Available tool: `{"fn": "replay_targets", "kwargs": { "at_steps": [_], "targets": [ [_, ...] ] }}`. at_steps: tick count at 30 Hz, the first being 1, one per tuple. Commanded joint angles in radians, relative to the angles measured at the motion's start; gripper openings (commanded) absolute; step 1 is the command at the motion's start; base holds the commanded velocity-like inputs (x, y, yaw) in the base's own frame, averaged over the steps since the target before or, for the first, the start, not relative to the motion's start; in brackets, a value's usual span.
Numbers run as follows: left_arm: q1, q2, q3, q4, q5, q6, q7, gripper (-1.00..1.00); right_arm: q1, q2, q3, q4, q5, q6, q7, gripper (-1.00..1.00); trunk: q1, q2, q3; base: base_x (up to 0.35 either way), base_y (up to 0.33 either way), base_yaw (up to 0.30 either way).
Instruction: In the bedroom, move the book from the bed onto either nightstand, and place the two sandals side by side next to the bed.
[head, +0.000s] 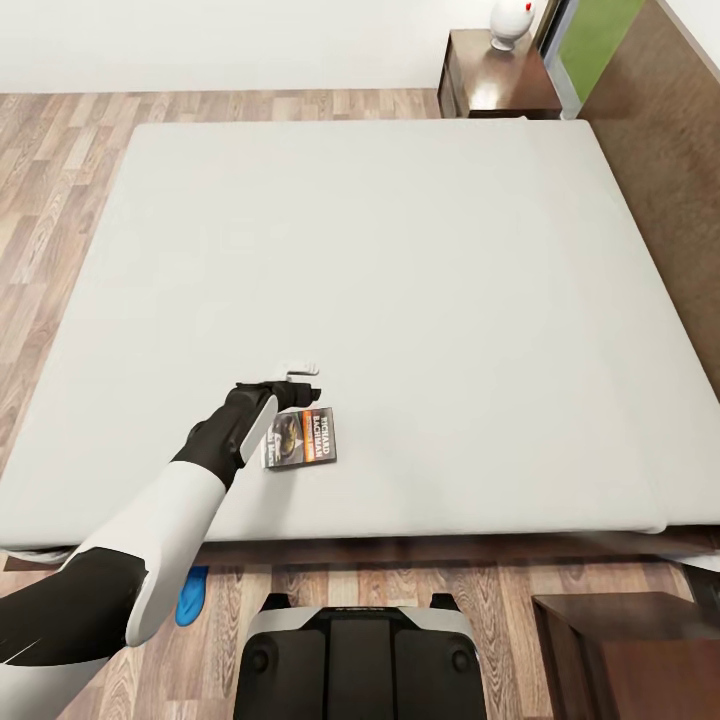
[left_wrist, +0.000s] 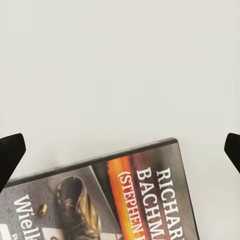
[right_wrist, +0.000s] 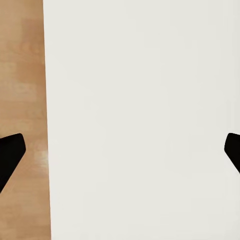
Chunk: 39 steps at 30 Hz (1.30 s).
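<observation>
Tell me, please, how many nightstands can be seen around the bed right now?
2. One nightstand stands at the far side of the bed, beside the headboard, with a white object on top. The other nightstand is at the near side, cut off by the frame edge.

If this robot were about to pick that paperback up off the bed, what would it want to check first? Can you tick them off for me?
1. Book lying flat on the bed: ok.
2. Left gripper open wide: ok, fingertips far apart in the left wrist view.
3. Gripper centred over the book: not ok, the book sits off toward one edge.
4. Nothing else beside the book: ok.
5. Nightstand top free: not ok, a white object stands on it.
6. Right gripper empty: ok.
</observation>
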Motion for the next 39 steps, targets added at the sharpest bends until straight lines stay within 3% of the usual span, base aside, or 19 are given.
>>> {"fn": "replay_targets", "kwargs": {
  "at_steps": [1, 9, 20, 31, 39],
  "targets": [
    [0.000, 0.000, -0.002, -0.002, 0.008, 0.004, 0.004, 1.00, 0.000, 0.000, 0.008, -0.001, -0.004, 0.005, -0.003, 1.00, 0.001, -0.001, -0.001, 0.000, 0.000, 0.006],
    [0.000, 0.000, -0.002, -0.008, 0.008, 0.004, 0.004, 1.00, 0.000, 0.000, 0.008, -0.001, -0.004, 0.005, -0.003, 1.00, 0.001, -0.001, -0.001, 0.000, 0.000, 0.003],
    [0.000, 0.000, -0.002, -0.009, 0.008, 0.005, 0.004, 1.00, 0.000, -0.001, 0.008, 0.000, -0.004, 0.005, -0.003, 1.00, 0.043, -0.078, -0.036, 0.000, 0.000, 0.000],
    [0.000, 0.000, -0.014, -0.009, 0.008, 0.004, 0.005, 1.00, 0.000, 0.000, 0.008, 0.000, -0.004, 0.005, -0.003, 1.00, 0.043, -0.078, -0.036, 0.000, 0.000, 0.000],
    [0.000, 0.000, -0.017, -0.009, 0.008, 0.004, 0.006, 1.00, 0.000, 0.000, 0.008, -0.001, -0.004, 0.005, -0.003, 1.00, 0.073, -0.134, -0.061, 0.000, 0.000, 0.000]
  ]
}}
